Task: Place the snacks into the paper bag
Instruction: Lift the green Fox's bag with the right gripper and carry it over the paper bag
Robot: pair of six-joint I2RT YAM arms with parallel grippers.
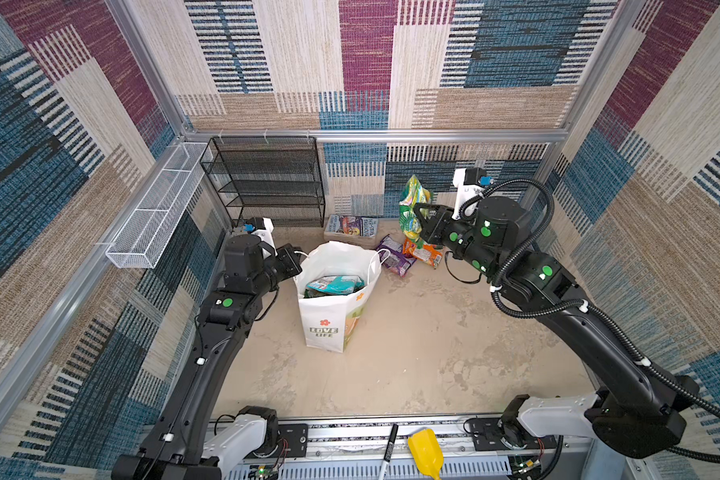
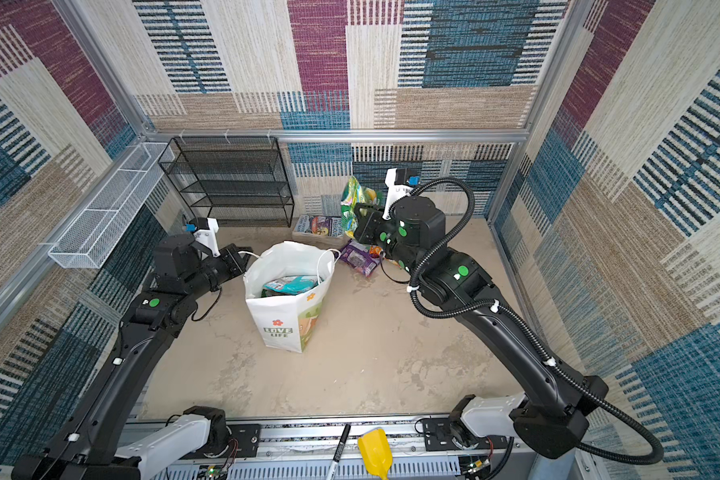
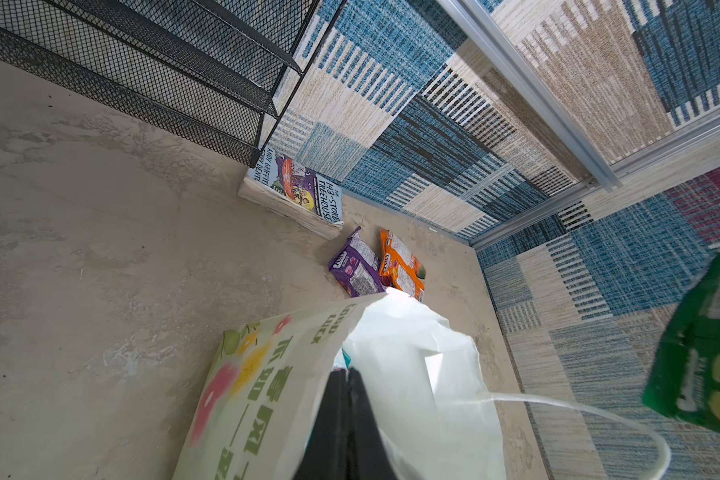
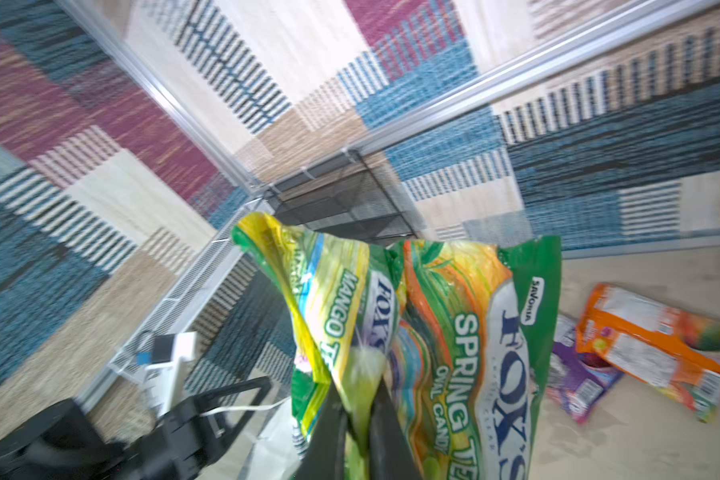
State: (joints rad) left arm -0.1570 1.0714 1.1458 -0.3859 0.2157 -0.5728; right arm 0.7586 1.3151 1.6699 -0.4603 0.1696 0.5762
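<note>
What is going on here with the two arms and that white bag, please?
The left gripper, jaws shut on its handle, holds the paper bag open. The right gripper holds two FOX'S packets in the air beyond the bag. A teal packet lies inside; a purple packet and an orange packet lie on the table near a book.

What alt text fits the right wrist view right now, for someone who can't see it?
The right gripper is shut on yellow-green FOX'S candy packets, seemingly two, held up close to the camera. Beyond them an orange packet and a purple packet lie on the table; the left gripper at the paper bag is a blur.
</note>
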